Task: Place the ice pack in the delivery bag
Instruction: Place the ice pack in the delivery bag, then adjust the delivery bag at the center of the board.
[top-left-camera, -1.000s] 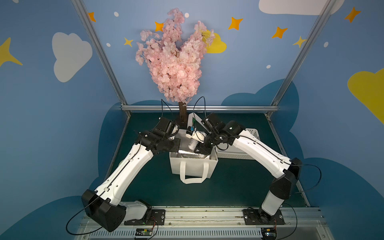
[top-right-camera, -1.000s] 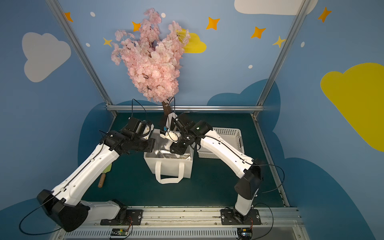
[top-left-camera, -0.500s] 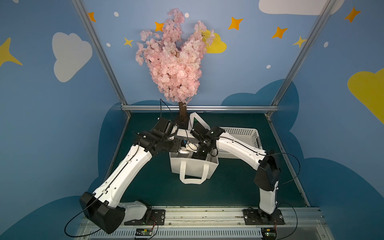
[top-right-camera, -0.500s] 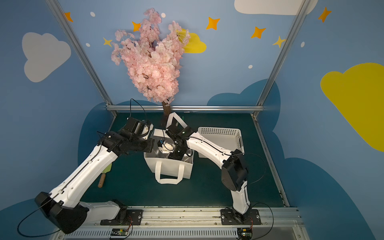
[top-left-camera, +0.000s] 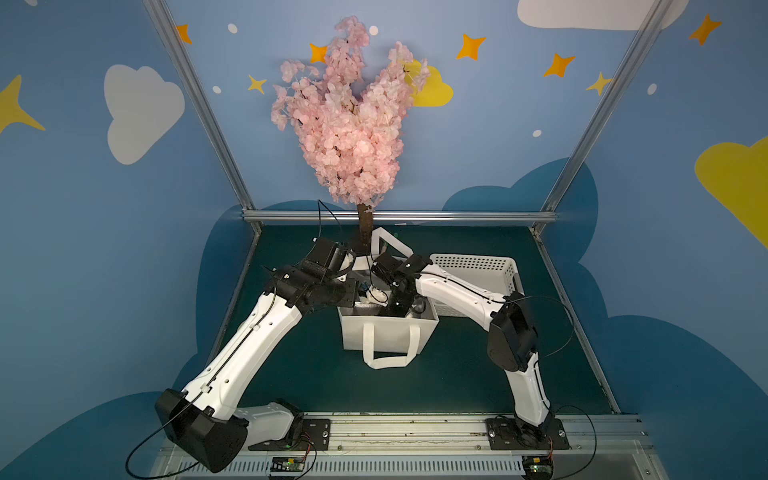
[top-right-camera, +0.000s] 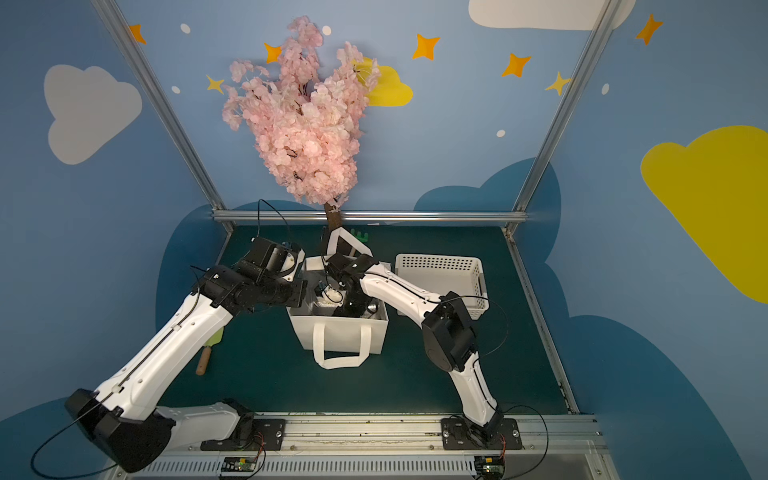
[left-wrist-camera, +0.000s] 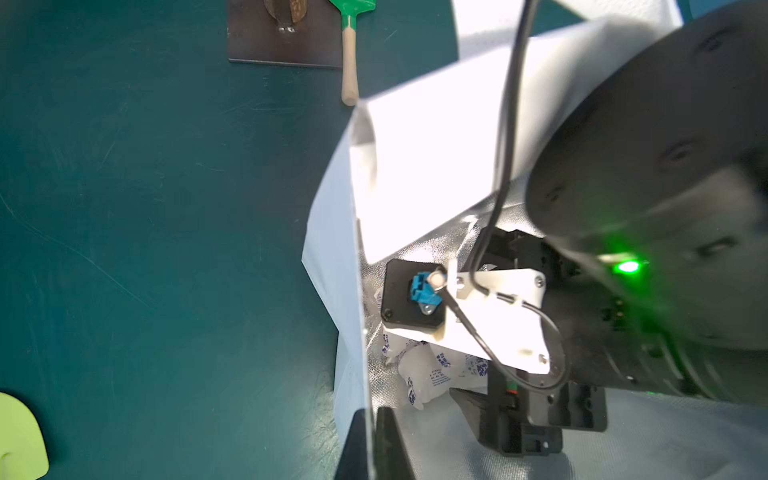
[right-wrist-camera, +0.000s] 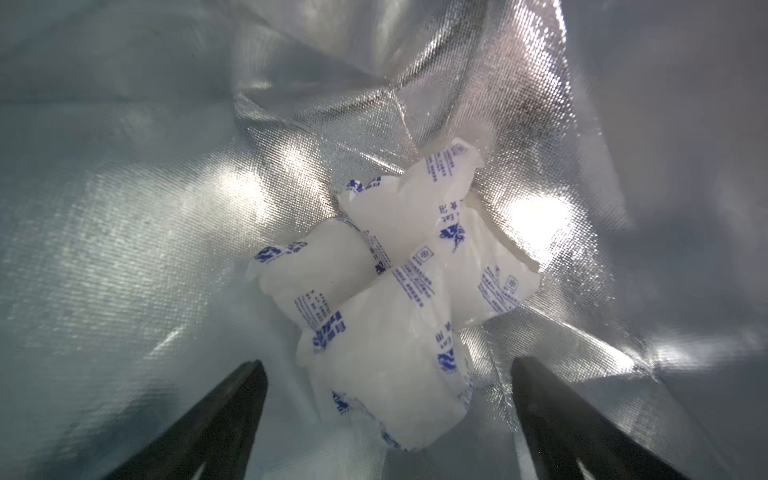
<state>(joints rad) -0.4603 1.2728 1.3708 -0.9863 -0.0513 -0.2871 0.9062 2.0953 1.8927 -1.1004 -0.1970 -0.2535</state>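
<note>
In both top views my right arm (top-left-camera: 457, 291) reaches deeper into the delivery bag (top-left-camera: 388, 338) (top-right-camera: 340, 332) than a second ago, with its elbow folded lower. Left wrist view: the left gripper (left-wrist-camera: 370, 444) stays pinched on the bag's side wall. Right wrist view: the right gripper (right-wrist-camera: 386, 361) now stands wide open and grips nothing. The ice pack (right-wrist-camera: 395, 395) lies free on the foil lining (right-wrist-camera: 145, 249) among others like it.
</note>
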